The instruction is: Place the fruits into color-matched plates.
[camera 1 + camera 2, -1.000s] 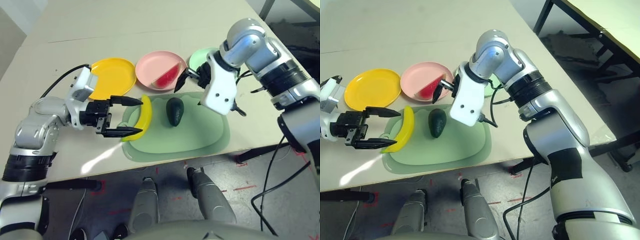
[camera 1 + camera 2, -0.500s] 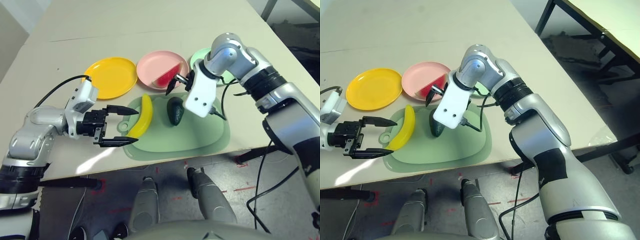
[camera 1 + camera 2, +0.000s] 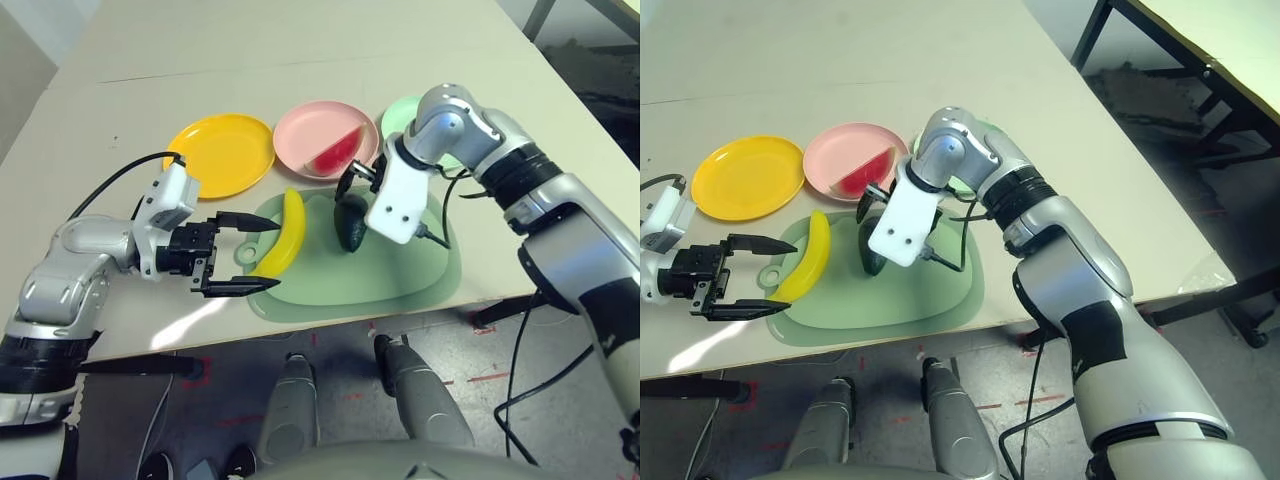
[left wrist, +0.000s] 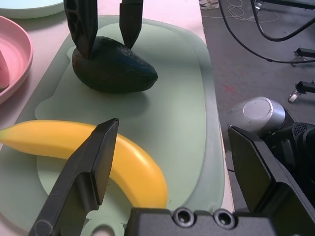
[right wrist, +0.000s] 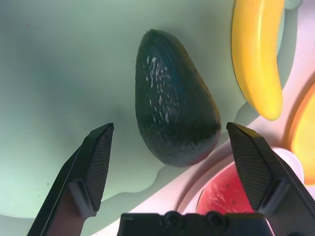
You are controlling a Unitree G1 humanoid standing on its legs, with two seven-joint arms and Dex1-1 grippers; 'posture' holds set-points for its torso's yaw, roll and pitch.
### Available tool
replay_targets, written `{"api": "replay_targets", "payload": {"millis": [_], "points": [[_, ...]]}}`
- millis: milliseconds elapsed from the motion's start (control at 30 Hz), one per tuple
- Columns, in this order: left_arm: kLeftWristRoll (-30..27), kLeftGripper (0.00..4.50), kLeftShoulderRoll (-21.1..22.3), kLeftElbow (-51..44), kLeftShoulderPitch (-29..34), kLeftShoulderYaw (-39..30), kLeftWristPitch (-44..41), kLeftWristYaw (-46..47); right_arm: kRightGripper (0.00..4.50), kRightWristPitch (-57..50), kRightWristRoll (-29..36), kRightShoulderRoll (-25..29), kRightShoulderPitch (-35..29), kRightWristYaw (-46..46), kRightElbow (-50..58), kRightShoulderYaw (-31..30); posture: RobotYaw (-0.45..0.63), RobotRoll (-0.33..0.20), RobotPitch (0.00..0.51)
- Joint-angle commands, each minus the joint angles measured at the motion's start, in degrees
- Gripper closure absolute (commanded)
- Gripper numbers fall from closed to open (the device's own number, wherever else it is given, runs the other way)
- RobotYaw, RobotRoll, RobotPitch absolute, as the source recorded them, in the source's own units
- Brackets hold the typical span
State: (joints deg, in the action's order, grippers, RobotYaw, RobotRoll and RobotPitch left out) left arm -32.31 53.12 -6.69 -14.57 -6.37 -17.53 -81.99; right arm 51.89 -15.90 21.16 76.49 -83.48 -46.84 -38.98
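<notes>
A pale green mat (image 3: 400,270) is seen lying on the bench (image 3: 300,60), near its front edge. On the mat lie the banana (image 3: 283,233) and the avocado (image 3: 350,222), side by side but apart. The right hand (image 5: 172,167) is held over the avocado, pointing steeply down, with its two black fingers (image 5: 96,164) spread wide, one on each side of the fat end of the fruit. The avocado is not pinched; it rests on the mat. The left hand (image 3: 245,254) is held low at the left end of the mat, pointing toward the banana, and its fingers (image 4: 86,172) are spread wide too. Nothing is held in it. Behind the mat three plates are set in a row. The yellow plate (image 3: 222,155) is on the left. The pink plate (image 3: 312,130) is in the middle, and the watermelon (image 3: 335,152) wedge is lying in it. The green plate (image 3: 402,112) is on the right, partly hidden by the right arm.
</notes>
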Motion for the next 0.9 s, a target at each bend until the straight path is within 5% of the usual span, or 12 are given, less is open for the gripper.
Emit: {"api": "replay_targets", "payload": {"millis": [33, 333, 900], "points": [[-0.6, 0.00, 0.5, -1.0, 0.2, -0.8, -0.2, -0.2, 0.02, -0.2, -0.9, -0.8, -1.0, 0.1, 0.4, -0.6, -0.01, 0.000, 0.240], [-1.1, 0.00, 0.6, -1.3, 0.6, -0.8, -0.4, 0.3, 0.02, -0.7, -4.5, -0.9, -1.2, 3.4, -1.8, -0.4, -0.01, 0.000, 0.241], [-1.3, 0.00, 0.2, -1.5, 0.9, -0.9, -0.1, 0.5, 0.02, -9.7, 0.5, -0.7, -4.8, -2.7, 4.6, 0.7, -0.01, 0.000, 0.238]]}}
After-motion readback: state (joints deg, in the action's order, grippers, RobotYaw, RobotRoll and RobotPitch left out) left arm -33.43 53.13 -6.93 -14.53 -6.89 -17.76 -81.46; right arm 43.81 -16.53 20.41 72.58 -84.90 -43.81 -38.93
